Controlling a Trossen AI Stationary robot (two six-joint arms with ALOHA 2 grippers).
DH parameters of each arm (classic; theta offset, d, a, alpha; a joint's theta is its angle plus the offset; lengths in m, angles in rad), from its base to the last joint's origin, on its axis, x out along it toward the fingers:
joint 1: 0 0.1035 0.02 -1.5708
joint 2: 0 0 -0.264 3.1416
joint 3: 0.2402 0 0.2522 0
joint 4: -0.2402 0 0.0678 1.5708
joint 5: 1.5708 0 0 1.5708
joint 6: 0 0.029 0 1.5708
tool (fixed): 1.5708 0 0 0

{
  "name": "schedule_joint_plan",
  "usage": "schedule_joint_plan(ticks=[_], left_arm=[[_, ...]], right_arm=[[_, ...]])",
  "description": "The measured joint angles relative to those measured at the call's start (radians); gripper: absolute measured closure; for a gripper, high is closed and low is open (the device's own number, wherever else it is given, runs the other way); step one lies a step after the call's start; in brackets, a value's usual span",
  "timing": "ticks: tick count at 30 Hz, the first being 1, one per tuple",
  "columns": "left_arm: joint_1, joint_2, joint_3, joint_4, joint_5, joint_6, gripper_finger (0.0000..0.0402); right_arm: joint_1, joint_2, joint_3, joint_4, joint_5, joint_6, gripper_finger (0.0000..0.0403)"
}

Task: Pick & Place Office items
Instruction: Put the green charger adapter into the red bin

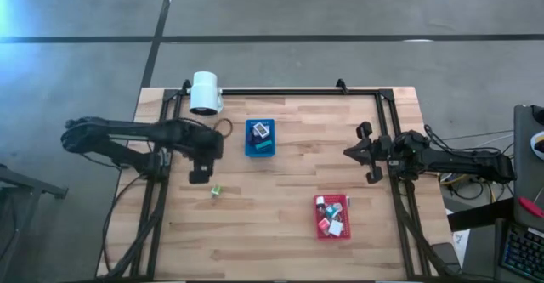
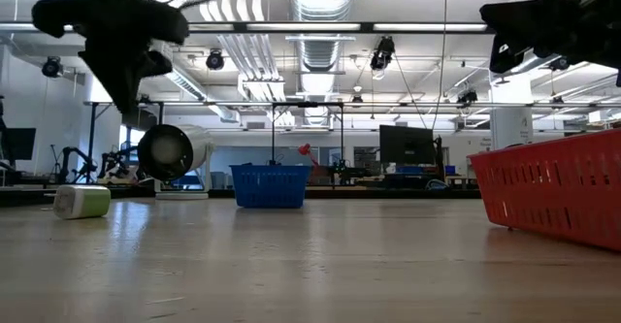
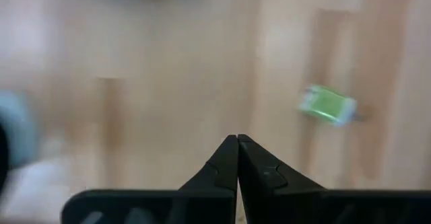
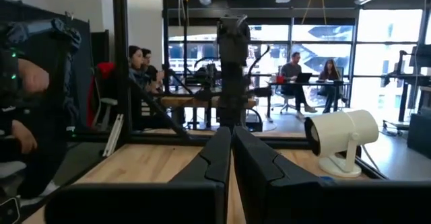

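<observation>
Wooden table [image 1: 280,198], blurred green item [image 3: 326,105], perhaps cylindrical, beyond clenched, empty left gripper [image 3: 237,142].

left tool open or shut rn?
Shut, holding nothing. The left tool has its fingers pressed together above the table, with the green item lying apart from it.

Left pincer [image 3: 237,140] and right pincer [image 4: 231,133] closed, empty, aloft.
</observation>
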Motion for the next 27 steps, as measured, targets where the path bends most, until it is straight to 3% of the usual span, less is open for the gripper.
schedule_joint_plan(ticks=[6,8,15,20,23,27], left_arm=[[-0.022,0.125,-0.016,0.064,0.255,-0.001,0.0352],[-0.047,0.155,-0.016,0.086,0.288,0.0,0.0325],[-0.156,0.21,-0.016,0.158,0.287,0.019,0.0207],[-0.206,0.237,-0.017,0.2,0.177,0.019,0.0126],[-0.208,0.257,-0.027,0.201,0.161,0.001,0.0099],[-0.208,0.293,-0.047,0.201,0.161,0.001,0.0091]], right_arm=[[0.0,0.0,0.0,0.0,0.0,0.0,0.039],[0.0,0.002,0.0,0.0,0.0,-0.001,0.039],[0.0,0.004,0.0,0.0,0.0,0.003,0.039],[0.0,0.017,0.0,0.0,0.0,0.007,0.039],[0.0,0.026,0.0,0.0,0.0,0.01,0.039],[0.0,0.027,0.0,0.0,0.0,0.009,0.039]])
